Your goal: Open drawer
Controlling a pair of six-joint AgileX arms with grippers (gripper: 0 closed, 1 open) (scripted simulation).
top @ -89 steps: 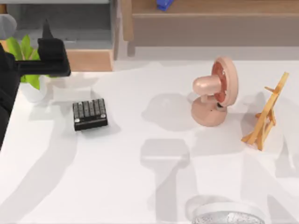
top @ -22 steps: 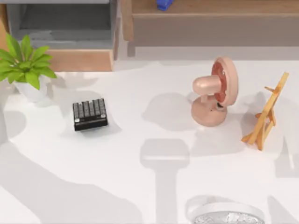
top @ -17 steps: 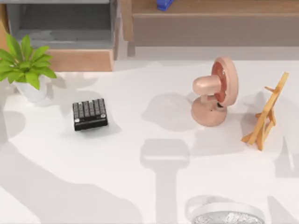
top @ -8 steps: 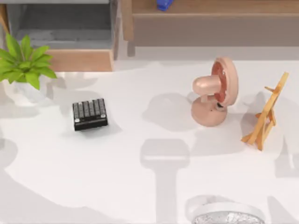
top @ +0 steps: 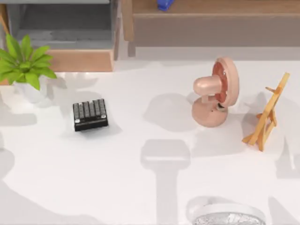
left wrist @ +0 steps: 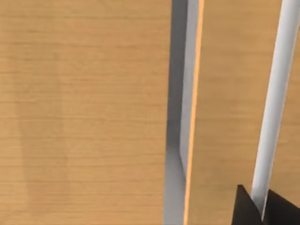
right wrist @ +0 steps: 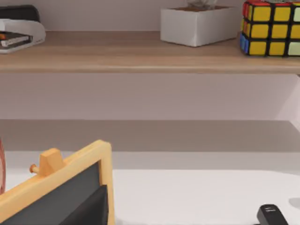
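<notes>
Top view: the drawer is at the left edge, mostly out of view; a wide open compartment with grey inner lining and a plain light tan wooden front panel is seen at the table's far left corner, its grey interior exposed behind the panel. Just beside its front panel, at the left, a green potted plant in a white pot stands on the white table, and near it a small black keypad with rows of grey keys lies flat. A pink round desk fan stands upright towards the right, with a small wooden easel beside it. A long brown wooden shelf runs along the back and carries a blue object. From the left wrist view, close tan wood surfaces and a pale bar are seen, with the dark tips of the left gripper at the frame's edge; whether they are apart or closed cannot be told. From the right wrist view, a multicoloured puzzle cube and a white box are seen on the shelf.
</notes>
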